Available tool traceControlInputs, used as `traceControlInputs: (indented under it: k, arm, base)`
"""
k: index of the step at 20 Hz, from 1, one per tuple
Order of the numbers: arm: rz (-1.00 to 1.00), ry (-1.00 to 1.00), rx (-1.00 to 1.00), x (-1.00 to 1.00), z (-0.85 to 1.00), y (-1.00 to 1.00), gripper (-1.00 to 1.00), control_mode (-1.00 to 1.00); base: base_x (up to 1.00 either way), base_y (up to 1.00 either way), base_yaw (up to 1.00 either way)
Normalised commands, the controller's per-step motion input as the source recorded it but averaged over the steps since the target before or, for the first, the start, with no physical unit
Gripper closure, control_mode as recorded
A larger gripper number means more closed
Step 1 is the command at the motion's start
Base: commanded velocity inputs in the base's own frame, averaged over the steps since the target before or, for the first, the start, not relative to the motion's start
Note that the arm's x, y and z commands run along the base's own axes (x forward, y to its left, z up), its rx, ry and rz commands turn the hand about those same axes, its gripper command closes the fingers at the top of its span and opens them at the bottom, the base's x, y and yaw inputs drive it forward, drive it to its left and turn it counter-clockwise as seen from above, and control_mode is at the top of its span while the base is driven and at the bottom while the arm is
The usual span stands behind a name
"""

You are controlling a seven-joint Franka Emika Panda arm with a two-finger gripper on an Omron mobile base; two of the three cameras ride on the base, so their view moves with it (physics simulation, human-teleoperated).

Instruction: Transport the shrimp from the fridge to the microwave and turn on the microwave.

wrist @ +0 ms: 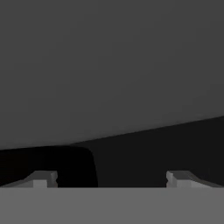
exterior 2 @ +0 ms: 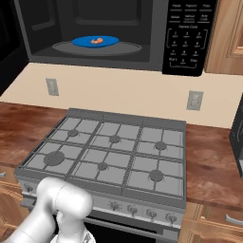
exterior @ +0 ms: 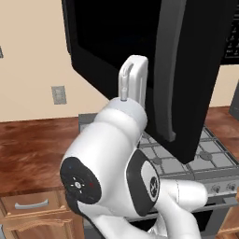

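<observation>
Inside the microwave [exterior 2: 118,35], the shrimp [exterior 2: 98,41] lies on the plate [exterior 2: 95,42], door [exterior: 186,70] swung wide; fingers [wrist: 43,178] spread, empty, near dark panel.

- The microwave [exterior 2: 118,35] stands open — its cavity mouth is unblocked above the stove [exterior 2: 114,152].
- Its swung-out door [exterior: 186,70] hangs just beside the arm.
- Fingers [wrist: 41,178] spread wide, close against a dark surface.

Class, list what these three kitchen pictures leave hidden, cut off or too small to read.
- Microwave keypad labels: right base view, too small to read.
- Microwave door: left base view, top cut off by the frame edge.
- Stove: left base view, mostly hidden by the arm and door.
- What the open end effector faces: hand view, just dark grey surfaces.
</observation>
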Motion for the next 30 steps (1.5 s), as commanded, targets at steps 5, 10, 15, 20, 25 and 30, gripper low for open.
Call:
traceControlInputs:
  k: [5, 10, 15, 20, 25, 30]
  arm:
    - [-0.02, -0.05, -0.02, 0.54, -0.12, -0.46, -1.0, -1.0]
    - [-0.02, -0.08, 0.0, 0.52, -0.1, -0.47, -1.0, -1.0]
    - [-0.04, -0.05, 0.0, 0.58, -0.04, -0.44, -1.0, -1.0]
    - [-0.01, 0.0, 0.04, 0.53, 0.03, -0.48, -1.0, -1.0]
    - [-0.04, 0.04, 0.09, 0.41, 0.15, -0.49, -1.0, -1.0]
    - [-0.05, 0.08, 0.1, 0.36, 0.18, -0.49, -1.0, -1.0]
  base:
    - [0.0, 0.0, 0.0]
    - [0.0, 0.0, 0.0]
    - [0.0, 0.0, 0.0]
    - [0.0, 0.0, 0.0]
    - [0.0, 0.0, 0.0]
    - [0.0, 0.0, 0.0]
